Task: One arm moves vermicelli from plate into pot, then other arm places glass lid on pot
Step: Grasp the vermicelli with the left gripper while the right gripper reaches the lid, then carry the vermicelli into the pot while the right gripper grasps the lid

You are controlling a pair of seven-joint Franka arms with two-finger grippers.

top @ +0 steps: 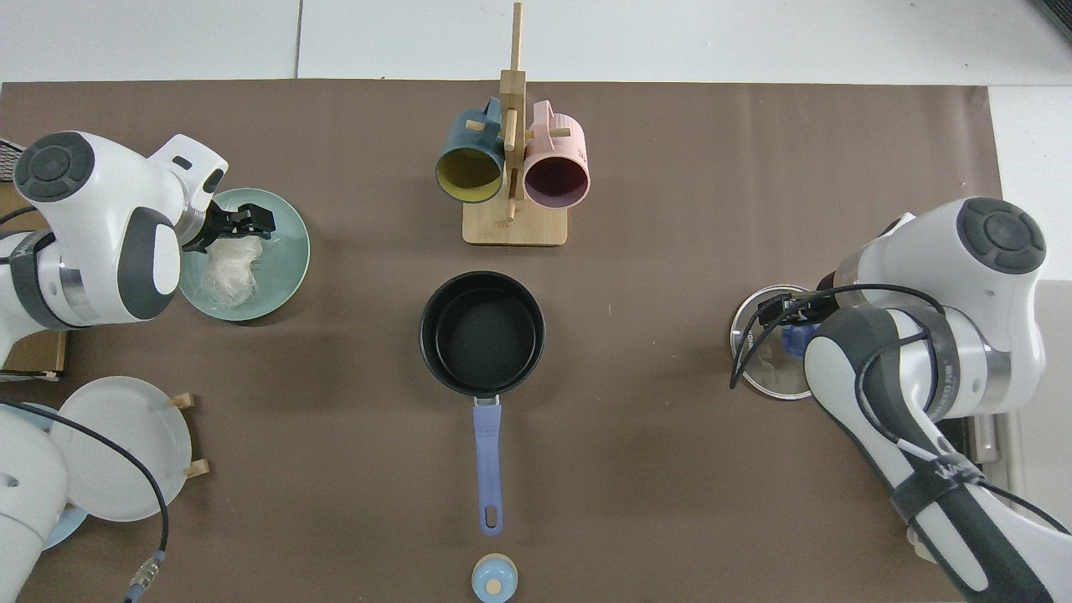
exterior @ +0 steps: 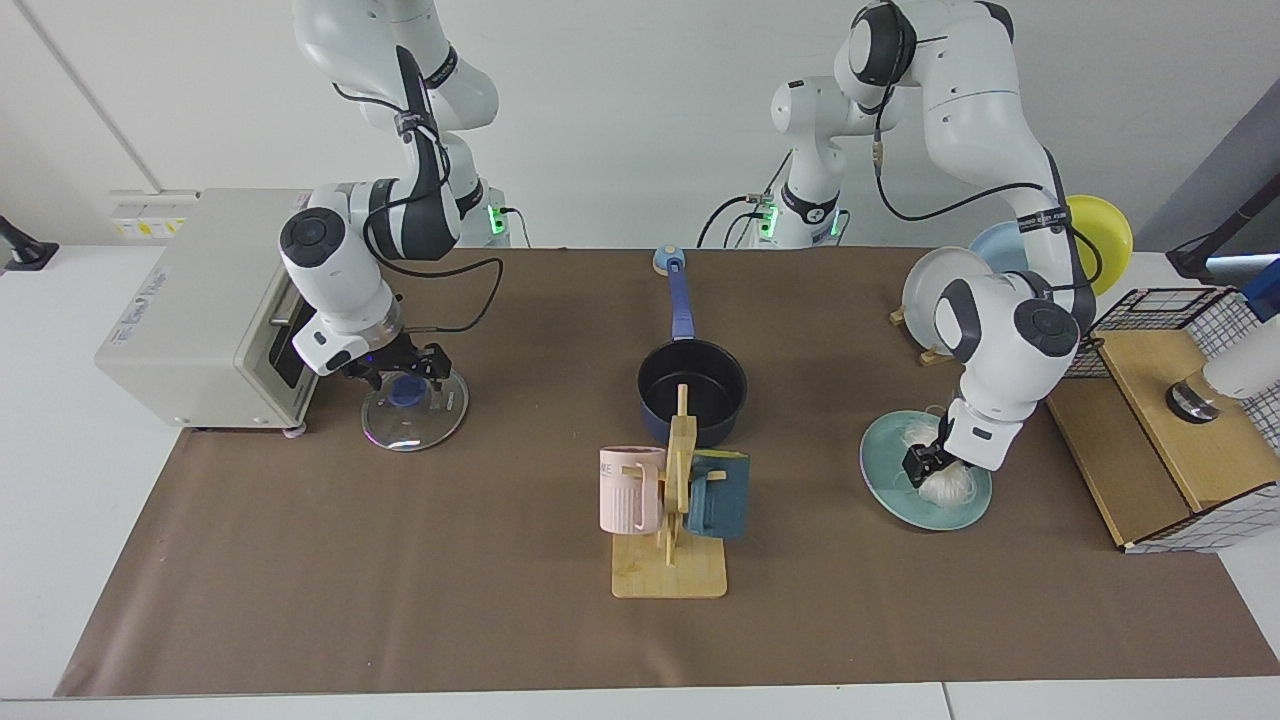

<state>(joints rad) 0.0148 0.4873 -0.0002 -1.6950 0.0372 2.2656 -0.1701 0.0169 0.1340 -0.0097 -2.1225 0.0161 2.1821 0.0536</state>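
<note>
The left gripper (exterior: 928, 466) was down in the vermicelli (exterior: 945, 484), its dark fingers sunk into the top of the pale bundle; whether they had closed on the strands or merely stood among them could not be told. From above, the same gripper (top: 248, 221) sat at the far edge of the noodles (top: 230, 272), which lay heaped on the light teal plate (top: 289, 251). The bundle stretched roughly from the gripper toward the arm-base side of the plate, with loose strands trailing outward.

The right gripper (exterior: 407, 365) hung low over the blue knob (exterior: 405, 393) of the glass lid (exterior: 435, 420), its fingers spread to either side of the knob and not clamped on it. The lid lay flat on the brown mat (exterior: 400, 560), just beside the white toaster oven (exterior: 190, 310). In the top view the gripper (top: 783, 311) and its cable covered much of the lid (top: 754, 368).

The pot (exterior: 692, 385) stood at mid-table, well apart from both grippers and with nothing inside. Its long blue handle (top: 487, 469) pointed straight toward the arm bases, ending near a pale disc (top: 494, 579). Just beside the pot, on the camera side, stood a wooden mug tree (exterior: 672, 540) with a pink mug (exterior: 630, 488) and a dark teal mug (exterior: 718, 495). White, pale blue and yellow plates leaned in a wooden rack (exterior: 935, 352) behind the left arm.
</note>
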